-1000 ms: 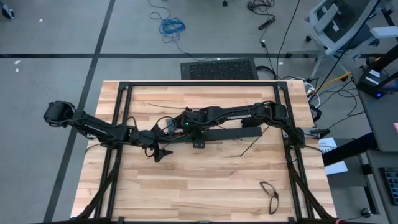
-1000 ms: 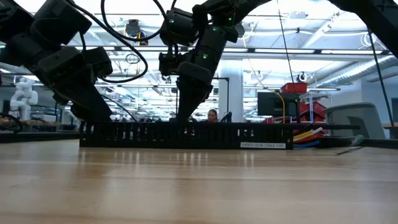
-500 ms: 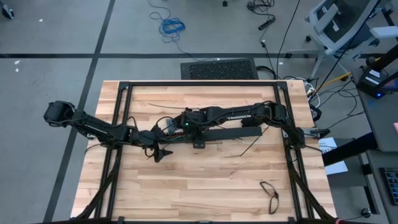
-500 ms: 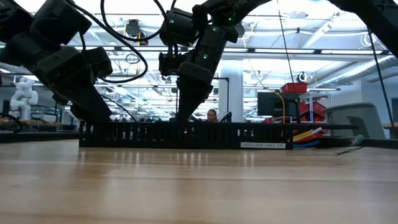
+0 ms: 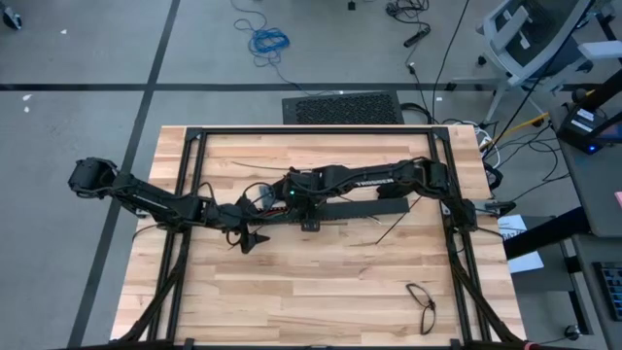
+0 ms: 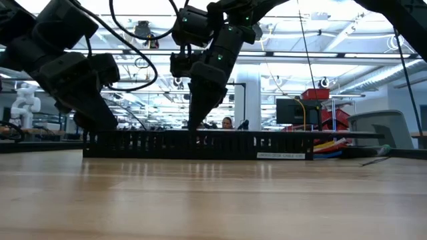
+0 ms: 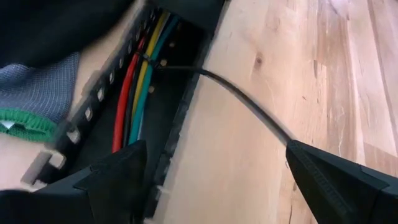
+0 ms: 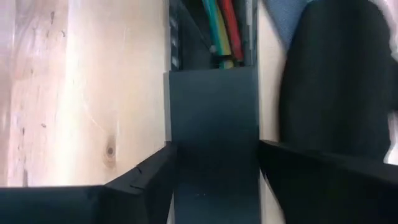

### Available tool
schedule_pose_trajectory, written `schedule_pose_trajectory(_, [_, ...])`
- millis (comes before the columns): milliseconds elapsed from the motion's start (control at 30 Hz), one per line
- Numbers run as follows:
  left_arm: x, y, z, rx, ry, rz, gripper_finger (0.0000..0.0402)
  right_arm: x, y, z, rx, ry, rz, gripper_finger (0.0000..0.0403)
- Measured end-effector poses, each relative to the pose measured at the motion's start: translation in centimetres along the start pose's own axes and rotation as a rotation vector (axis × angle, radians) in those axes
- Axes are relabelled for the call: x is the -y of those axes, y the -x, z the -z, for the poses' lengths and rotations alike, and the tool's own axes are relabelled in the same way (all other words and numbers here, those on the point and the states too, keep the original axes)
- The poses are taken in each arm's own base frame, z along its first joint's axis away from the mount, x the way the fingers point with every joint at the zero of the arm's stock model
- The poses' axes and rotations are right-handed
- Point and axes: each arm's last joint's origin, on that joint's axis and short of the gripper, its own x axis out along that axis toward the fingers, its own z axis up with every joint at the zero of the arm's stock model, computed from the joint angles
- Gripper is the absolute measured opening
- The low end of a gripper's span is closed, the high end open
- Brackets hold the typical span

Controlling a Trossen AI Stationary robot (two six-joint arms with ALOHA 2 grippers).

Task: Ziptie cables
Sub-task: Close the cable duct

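- left end effector [image 5: 255, 238] at bench [image 5: 321, 282] centre-left, 9 o'clock end of the slotted bar [image 6: 193, 144]; fingers [image 7: 118, 171] spread wide, nothing between them
- cables [image 7: 138, 93], red, yellow and green, lie side by side inside the bar's channel, a thin black strip [image 7: 249, 106] leading off them across the wood
- right end effector [image 5: 275, 202] at bench centre over the bar; fingers [image 8: 146, 177] apart, straddling the bar's cover [image 8: 211, 124], contact unclear
- a pair of eyeglasses [image 5: 423, 299] at 5 o'clock

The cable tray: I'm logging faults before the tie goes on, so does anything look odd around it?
Nothing looks damaged. A black zip tie trails out of the slotted tray across the wood, beside the red, yellow and green cables.
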Motion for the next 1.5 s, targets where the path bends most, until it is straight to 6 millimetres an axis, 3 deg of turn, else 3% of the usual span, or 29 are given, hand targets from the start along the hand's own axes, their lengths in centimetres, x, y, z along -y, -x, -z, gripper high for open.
schedule_pose_trajectory(467, [0.2,0.0,-0.4,0.039,-0.115,0.024,0.038,0.1,0.0,-0.1,0.008,-0.015,0.01,0.0188])
schedule_pose_trajectory(1167, [0.2,0.0,-0.3,0.032,-0.116,0.02,0.038,0.0,-0.1,0.1,0.002,-0.031,-0.072,0.0283])
schedule_pose_trajectory(1500, [0.2,0.0,-0.3,0.032,-0.115,0.02,0.038,-0.3,1.3,0.2,-0.005,-0.063,-0.118,0.0304])
